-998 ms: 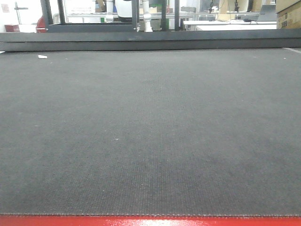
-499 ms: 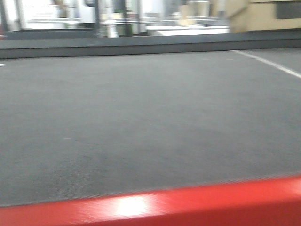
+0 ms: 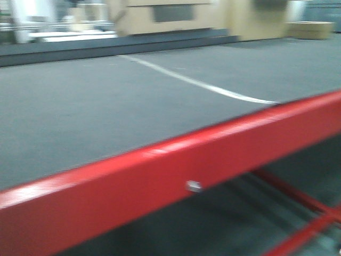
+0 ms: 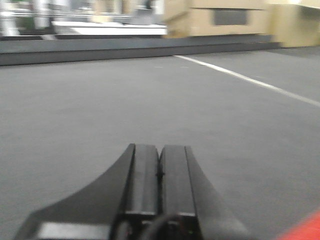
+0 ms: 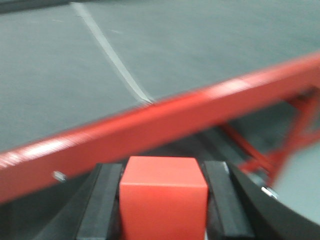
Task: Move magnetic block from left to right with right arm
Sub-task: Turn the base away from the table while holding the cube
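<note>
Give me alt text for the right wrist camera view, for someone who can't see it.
A bright red magnetic block sits clamped between the black fingers of the right gripper, low in a blurred frame. Beyond it a red metal rail crosses diagonally, edging a gray mat marked with a white line.

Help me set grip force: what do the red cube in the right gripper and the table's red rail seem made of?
Magnetic block: likely plastic, matte; even red faces without glare. Red rail: probably painted metal, glossy; pale sheen along its top, bolt head.
</note>
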Action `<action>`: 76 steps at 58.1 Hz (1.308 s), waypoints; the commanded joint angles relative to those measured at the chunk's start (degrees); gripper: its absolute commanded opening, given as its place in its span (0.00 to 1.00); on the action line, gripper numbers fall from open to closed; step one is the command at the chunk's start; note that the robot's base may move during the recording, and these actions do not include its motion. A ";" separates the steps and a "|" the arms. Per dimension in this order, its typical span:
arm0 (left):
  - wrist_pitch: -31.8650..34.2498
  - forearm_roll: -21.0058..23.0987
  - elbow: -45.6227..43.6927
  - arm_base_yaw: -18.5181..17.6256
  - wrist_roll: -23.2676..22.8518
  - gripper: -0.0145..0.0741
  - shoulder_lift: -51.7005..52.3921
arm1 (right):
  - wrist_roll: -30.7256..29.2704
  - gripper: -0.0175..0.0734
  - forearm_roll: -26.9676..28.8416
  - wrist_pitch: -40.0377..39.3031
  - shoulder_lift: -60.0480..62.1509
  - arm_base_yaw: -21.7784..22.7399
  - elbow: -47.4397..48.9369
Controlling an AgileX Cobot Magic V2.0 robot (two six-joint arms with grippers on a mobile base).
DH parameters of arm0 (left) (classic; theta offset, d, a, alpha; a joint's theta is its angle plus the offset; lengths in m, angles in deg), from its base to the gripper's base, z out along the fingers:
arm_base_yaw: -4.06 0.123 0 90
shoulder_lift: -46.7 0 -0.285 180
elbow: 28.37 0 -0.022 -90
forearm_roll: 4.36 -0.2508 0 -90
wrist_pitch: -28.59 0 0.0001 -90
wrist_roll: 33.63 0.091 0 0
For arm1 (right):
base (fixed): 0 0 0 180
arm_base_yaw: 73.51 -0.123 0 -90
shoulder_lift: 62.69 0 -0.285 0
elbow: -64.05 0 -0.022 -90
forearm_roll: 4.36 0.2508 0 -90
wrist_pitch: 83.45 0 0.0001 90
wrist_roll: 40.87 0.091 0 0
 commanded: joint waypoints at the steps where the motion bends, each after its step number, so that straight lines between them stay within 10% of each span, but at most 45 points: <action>1: 4.86 0.27 0.47 0.04 -0.34 0.02 0.77 | -0.46 0.40 -0.78 -4.73 -0.79 -0.24 1.58; 76: 4.86 0.27 0.47 0.04 -0.34 0.02 0.77 | -0.46 0.40 -0.78 -4.48 -0.79 -0.24 1.58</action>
